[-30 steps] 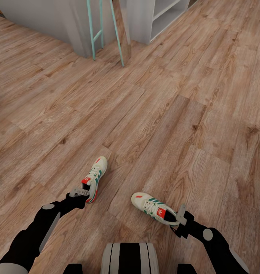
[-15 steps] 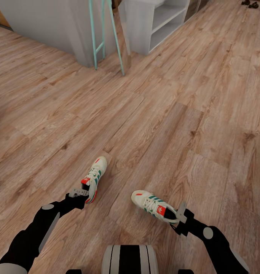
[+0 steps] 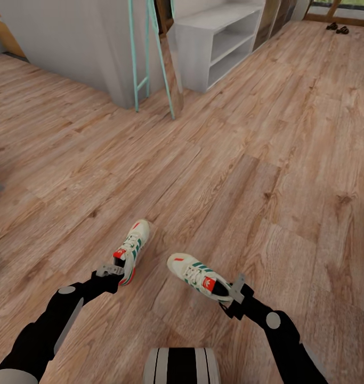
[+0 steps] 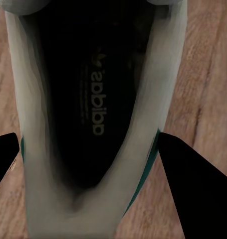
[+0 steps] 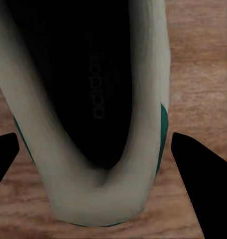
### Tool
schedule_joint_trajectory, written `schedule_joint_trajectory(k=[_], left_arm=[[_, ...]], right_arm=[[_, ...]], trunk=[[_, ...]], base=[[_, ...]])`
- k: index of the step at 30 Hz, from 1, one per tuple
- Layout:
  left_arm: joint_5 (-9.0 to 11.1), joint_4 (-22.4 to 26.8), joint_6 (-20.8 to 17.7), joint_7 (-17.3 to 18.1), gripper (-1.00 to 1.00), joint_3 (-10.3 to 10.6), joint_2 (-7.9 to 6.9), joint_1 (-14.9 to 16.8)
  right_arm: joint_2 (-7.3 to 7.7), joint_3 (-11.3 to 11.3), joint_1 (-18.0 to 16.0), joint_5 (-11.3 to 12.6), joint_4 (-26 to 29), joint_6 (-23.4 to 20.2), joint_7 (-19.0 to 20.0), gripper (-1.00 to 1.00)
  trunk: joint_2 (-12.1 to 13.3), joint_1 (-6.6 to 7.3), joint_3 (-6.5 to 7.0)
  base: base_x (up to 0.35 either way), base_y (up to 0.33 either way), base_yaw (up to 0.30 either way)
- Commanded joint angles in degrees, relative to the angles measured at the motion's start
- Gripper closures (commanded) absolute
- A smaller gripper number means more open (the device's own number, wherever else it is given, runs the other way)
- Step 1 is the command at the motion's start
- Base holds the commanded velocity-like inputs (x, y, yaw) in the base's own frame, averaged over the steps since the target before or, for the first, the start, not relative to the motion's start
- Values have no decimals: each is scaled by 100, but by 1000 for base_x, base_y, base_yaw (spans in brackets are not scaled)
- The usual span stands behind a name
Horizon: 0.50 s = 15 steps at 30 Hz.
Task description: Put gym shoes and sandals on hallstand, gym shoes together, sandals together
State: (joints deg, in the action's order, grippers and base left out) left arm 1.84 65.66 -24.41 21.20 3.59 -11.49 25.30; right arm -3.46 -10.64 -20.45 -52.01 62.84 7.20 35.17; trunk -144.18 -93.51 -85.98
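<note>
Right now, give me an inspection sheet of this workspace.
Surface: wood-plank floor, bare between robot and rack.
Job's things: left shoe and right shoe, one at each gripper, toes pointing away; sandals far off on the floor; rack ahead, shelves hold nothing.
Clutter: nothing seen.
Grippers: left gripper shut on left shoe's heel; right gripper shut on right shoe's heel.
Cables: nothing seen.
Surroundings: teal ladder frame, grey wall.

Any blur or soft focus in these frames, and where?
Head view: floor grain crisp; sandals tiny, indistinct. Left wrist view: gym shoe very close, edges smeared, insole logo readable. Right wrist view: other gym shoe softer, logo dim.
</note>
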Motion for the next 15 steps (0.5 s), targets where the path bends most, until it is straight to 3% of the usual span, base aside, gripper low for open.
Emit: schedule_joint_trajectory(k=[1, 5, 6, 9, 10, 12, 15], left_arm=[[13, 7, -36, 7, 100, 3, -6, 2], [10, 2, -37, 1, 100, -14, -3, 2], [9, -8, -39, -20, 100, -38, -9, 2], [9, -32, -40, -35, 100, -41, -10, 2], [11, -94, -38, -52, 100, -48, -13, -5], [15, -124, -36, -66, 100, -53, -16, -15], [17, -192, -31, -110, 100, -61, -19, -39]], right_arm=[[-17, -25, -3, -66, 7, 52, 27, 100], [-41, -26, -2, 25, 19, 53, 26, 100], [-49, -104, -1, 334, 65, -15, 26, 100], [-44, -246, -1, 454, 134, -175, 29, 100], [-38, -701, -1, 755, 343, -374, 35, 100], [-28, -1047, 0, 980, 407, -407, 43, 100], [-21, -1355, 2, 1151, 437, -421, 48, 100]], trunk=[[0, 3, 19], [5, 13, 108], [7, 16, 132], [11, 24, 212], [12, 26, 242], [15, 31, 303], [19, 39, 395]], base=[[0, 0, 0], [0, 0, 0], [0, 0, -5], [0, 0, -33], [0, 0, -92], [0, 0, -98], [0, 0, -105]])
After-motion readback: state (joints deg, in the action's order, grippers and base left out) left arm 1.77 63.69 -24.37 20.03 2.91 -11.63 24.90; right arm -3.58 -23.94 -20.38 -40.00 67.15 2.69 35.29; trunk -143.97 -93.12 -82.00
